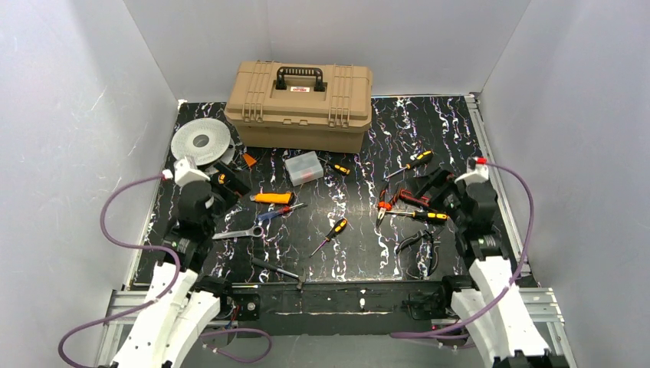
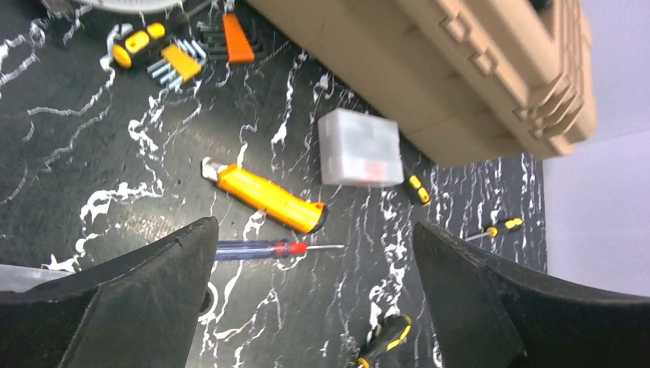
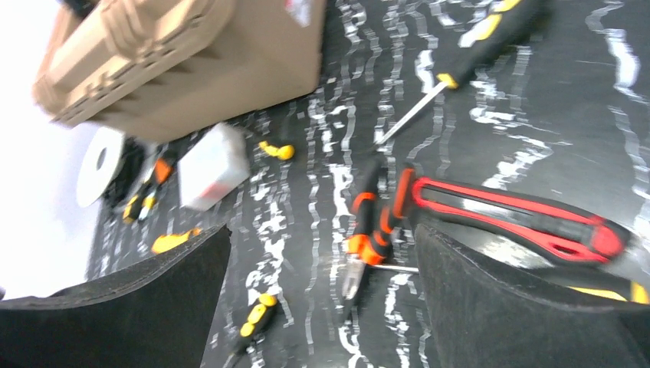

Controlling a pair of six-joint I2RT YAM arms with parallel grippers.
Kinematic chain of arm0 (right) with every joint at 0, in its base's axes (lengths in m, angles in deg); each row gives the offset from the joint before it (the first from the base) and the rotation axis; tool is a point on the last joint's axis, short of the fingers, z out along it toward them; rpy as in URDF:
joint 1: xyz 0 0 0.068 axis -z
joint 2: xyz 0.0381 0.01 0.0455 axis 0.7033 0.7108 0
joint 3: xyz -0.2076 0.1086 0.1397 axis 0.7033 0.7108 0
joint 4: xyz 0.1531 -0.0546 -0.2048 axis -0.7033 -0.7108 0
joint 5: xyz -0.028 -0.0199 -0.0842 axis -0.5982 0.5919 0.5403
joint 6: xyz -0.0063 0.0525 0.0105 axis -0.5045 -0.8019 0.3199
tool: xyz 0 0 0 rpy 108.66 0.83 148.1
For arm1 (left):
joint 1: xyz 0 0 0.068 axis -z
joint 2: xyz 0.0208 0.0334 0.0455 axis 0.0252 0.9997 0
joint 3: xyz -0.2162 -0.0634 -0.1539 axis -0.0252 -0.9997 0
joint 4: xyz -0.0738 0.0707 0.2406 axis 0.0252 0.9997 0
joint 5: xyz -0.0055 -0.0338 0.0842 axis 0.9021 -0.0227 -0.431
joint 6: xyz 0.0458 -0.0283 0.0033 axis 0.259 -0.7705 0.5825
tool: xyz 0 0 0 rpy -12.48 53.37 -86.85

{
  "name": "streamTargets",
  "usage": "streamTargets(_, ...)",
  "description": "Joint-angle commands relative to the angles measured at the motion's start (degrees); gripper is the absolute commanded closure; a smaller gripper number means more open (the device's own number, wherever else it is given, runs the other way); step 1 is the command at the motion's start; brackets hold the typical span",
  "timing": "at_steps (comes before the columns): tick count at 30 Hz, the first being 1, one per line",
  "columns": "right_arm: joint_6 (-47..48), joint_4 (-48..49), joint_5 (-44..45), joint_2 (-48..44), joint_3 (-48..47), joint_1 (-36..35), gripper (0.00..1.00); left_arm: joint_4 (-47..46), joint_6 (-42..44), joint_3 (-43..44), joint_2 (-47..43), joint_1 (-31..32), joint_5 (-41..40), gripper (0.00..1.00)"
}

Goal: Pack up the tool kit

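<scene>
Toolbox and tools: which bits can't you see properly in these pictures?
Inside of the toolbox: top view, the lid is shut.
Red label on its lid: top view, too small to read.
Blue-handled screwdriver: left wrist view, handle end hidden behind the left gripper.
Red-handled tool: right wrist view, blurred.

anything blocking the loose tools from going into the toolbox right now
Yes: the toolbox is shut, lid down, so nothing can go in until it is opened. A small clear box also lies just in front of it.
</scene>
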Motion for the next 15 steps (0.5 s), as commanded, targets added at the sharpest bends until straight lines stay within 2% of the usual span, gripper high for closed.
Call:
streamTargets(1,-2.6,5.5,-15.8,11.0,-9.1,0.0,0.05,5.0,0.5,11.9,8.3,-0.2,-4.6,0.0)
streamTargets(5,-4.8,6.9,-20.9,20.7,-15.7,-0.3,0.05,4.6,0.9,18.7,16.1,-1.4,-2.2,0.0)
streamTargets(8,-7.8,8.6,-24.0,26.9,-20.3,-0.7,0.04,2.9,0.3,21.9,21.3,-4.0,4.3,0.0)
streamTargets(12,-10.1,7.1,-28.1,36.2,-29.1,-1.1,0.07,1.1,-1.4,24.7,27.3,-8.2,12.2,0.01)
streamTargets(15,-12.0,10.1,-28.9,41.4,-33.1,-1.2,0.08,-1.2,-2.9,25.7,30.9,-11.5,18.2,0.0)
